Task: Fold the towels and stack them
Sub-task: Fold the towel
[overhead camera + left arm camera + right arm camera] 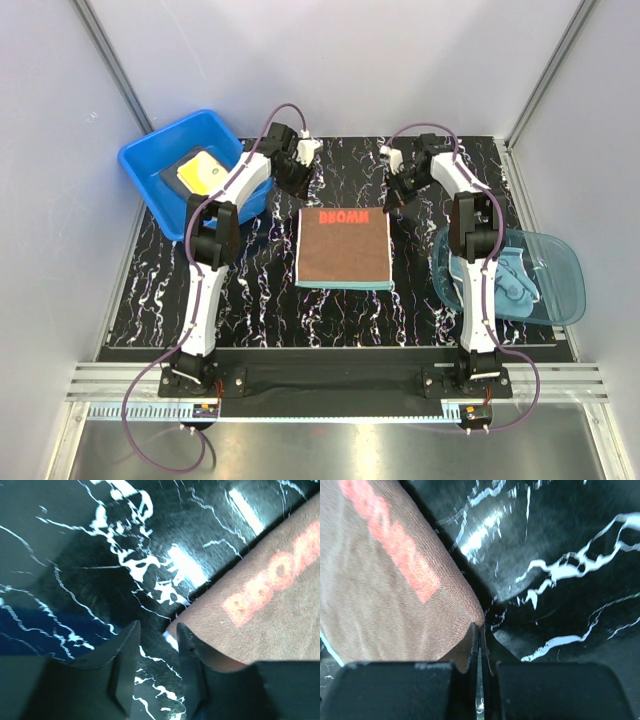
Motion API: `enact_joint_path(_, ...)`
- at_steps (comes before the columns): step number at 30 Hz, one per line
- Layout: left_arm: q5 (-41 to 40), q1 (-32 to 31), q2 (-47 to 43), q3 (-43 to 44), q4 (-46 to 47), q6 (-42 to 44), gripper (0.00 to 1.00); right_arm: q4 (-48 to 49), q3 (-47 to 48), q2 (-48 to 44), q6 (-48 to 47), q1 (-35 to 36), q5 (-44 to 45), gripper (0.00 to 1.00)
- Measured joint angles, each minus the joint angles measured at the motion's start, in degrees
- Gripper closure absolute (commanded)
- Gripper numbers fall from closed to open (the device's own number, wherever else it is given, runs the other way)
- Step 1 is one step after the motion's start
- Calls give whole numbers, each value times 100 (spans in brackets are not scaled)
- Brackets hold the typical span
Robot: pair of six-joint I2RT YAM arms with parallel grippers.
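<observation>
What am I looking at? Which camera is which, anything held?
Two robot arms bolted to a marbled table, each with a two-finger gripper. The wide picture looks down from above and behind; the other two come from cameras on the wrists. A brown towel with red lettering lies flat in the middle. The blue tub at left holds a yellow towel; the teal bowl at right holds a light blue towel. The left gripper is open at the brown towel's far left corner, holding nothing. The right gripper is shut at the far right corner; whether it pinches cloth is unclear.
</observation>
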Motion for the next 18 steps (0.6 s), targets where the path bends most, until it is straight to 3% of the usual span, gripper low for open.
enact_joint_path(9, 103, 0, 184, 0, -306, 72, 52, -114, 739, 254, -42, 42, -227, 98)
enact_joint_path(18, 98, 0, 426, 284, -553, 205, 53, -269, 778, 345, -111, 66, -260, 98)
